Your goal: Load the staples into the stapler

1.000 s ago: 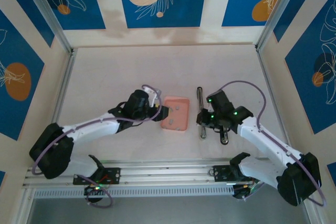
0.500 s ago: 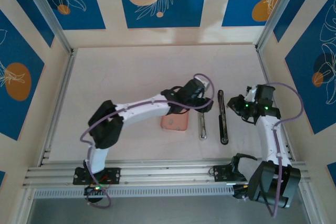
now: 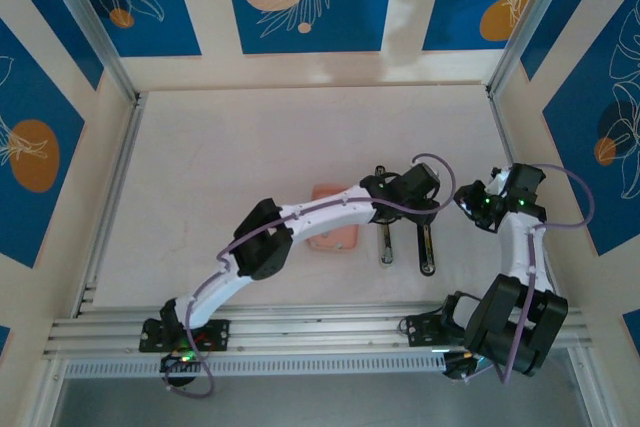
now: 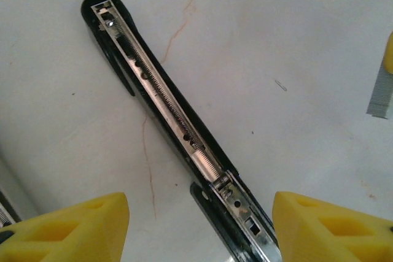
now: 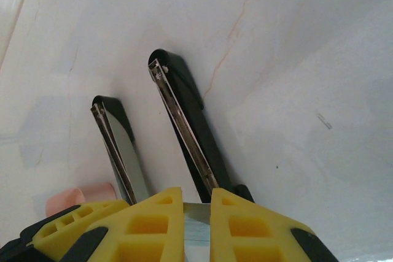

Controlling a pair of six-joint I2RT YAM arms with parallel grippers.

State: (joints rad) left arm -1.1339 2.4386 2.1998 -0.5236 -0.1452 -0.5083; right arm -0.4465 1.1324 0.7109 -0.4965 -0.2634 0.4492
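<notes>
left claw (image 4: 199,213) is open, yellow fingers spread wide, hovering over the opened stapler (image 4: 166,99) lying on the tabletop (image 4: 276,23) with its magazine channel facing up. right claw (image 5: 196,196) is closed on 1 grey strip of staples (image 5: 198,228), held just beside the stapler's right side. pink tray (image 3: 335,237) sits left of the stapler, partly under the left arm.

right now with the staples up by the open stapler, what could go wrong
1. The right end effector pinches the staples by one end; the strip could tilt or slip before reaching the narrow open channel of the stapler.
2. The left end effector hangs open right over that channel, so the two could collide.
3. Nothing visibly grips the stapler; a nudge could slide it.
</notes>
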